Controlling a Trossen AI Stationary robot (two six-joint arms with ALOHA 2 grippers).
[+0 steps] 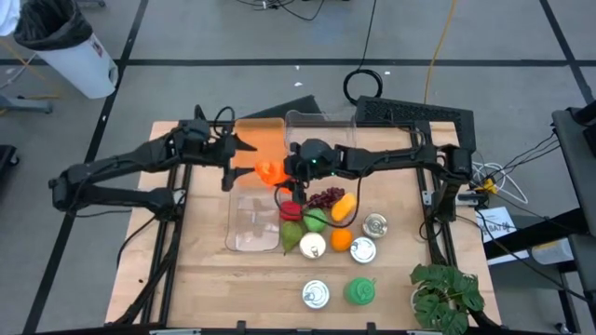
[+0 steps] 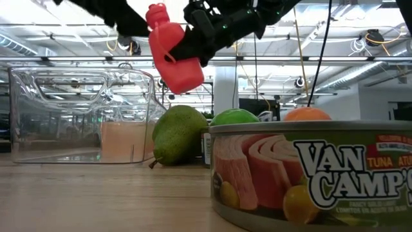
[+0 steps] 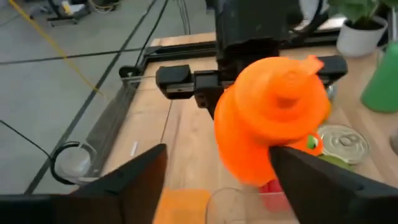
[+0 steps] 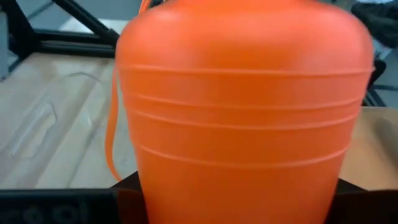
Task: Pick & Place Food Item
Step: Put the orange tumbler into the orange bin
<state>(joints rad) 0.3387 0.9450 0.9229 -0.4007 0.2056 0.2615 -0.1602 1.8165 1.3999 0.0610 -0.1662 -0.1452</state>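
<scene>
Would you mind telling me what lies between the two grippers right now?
The orange bottle, gripped by the right gripper; the left gripper stands open beside it, seen in the high view.

Orange bottle (image 1: 270, 172), clear bin (image 1: 253, 220), green pear (image 1: 292, 236), purple grapes (image 1: 325, 197), pale wooden table (image 1: 233, 279)

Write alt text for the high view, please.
Seen from above, the right gripper holds an orange bottle over the wooden table, with the left gripper open just beside it. Below sit a clear container, a pile of toy fruit, cans and a potted plant.
</scene>
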